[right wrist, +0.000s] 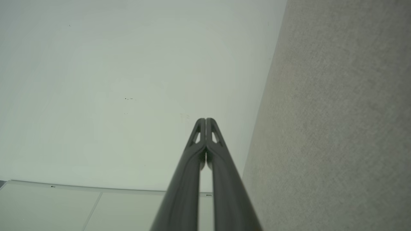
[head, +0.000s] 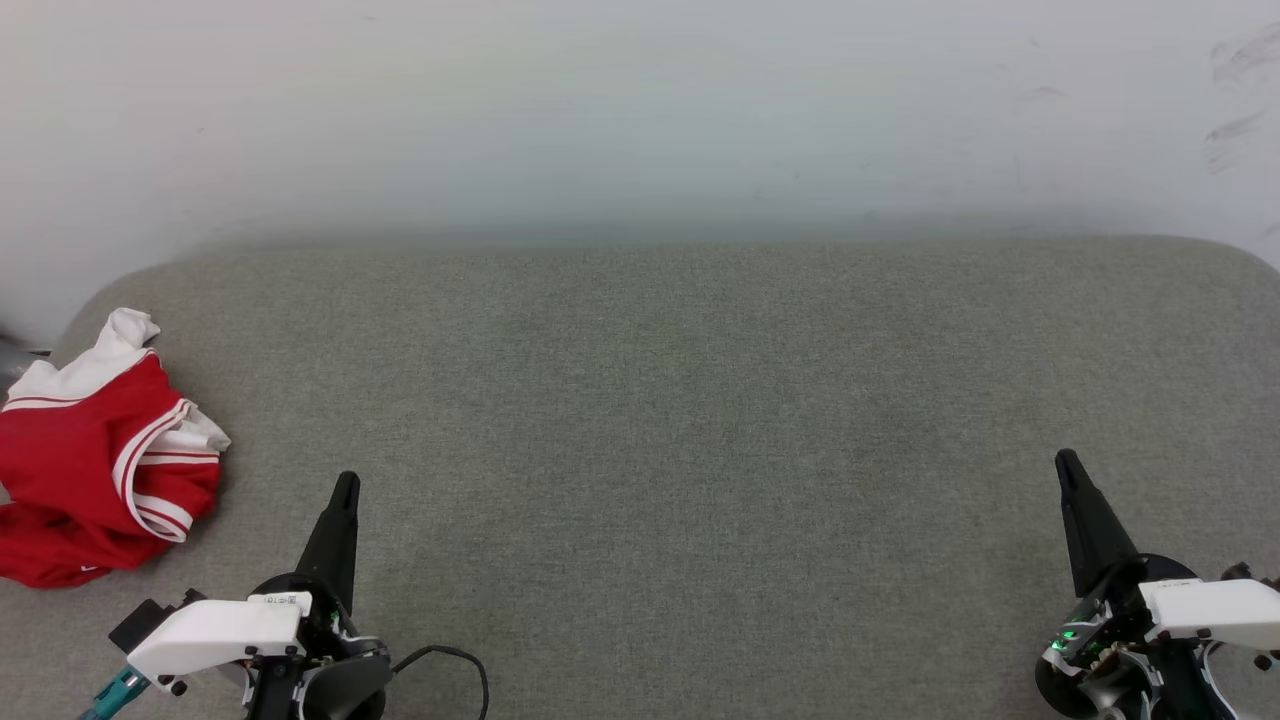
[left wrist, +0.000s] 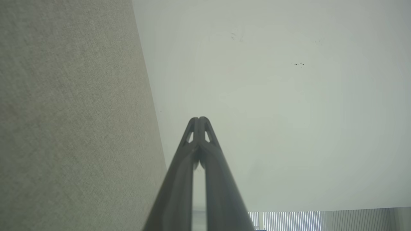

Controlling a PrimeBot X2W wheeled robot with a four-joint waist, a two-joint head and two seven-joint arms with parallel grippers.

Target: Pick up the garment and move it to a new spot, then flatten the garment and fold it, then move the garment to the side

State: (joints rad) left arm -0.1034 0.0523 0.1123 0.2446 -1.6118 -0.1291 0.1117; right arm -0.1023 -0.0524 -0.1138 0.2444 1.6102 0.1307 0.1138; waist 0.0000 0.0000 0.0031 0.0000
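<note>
Quick look at where we're at. The garment (head: 95,450) is bunched in a crumpled heap at the far left end of the grey fabric bench (head: 640,420). We can see mostly red cloth, with white sleeve bits sticking up at the back and red-and-white striped trim curling across the front. Its left side runs off the edge of the head view.

The left end effector (head: 345,487) sits low on the left, near the garment's right side but not touching it, with a strip of bare bench between them. Its two dark fingers are pressed together into one point, clenched on nothing. The right end effector (head: 1066,462) is over at the lower right, well apart from the garment. It's the same deal there: fingers tight together, nothing pinched.

Both wrist views agree. In each one the fingertips meet, with bench fabric on one side and the pale wall (head: 640,120) beyond. A black cable (head: 462,660) loops out over the bench by the left wrist.
</note>
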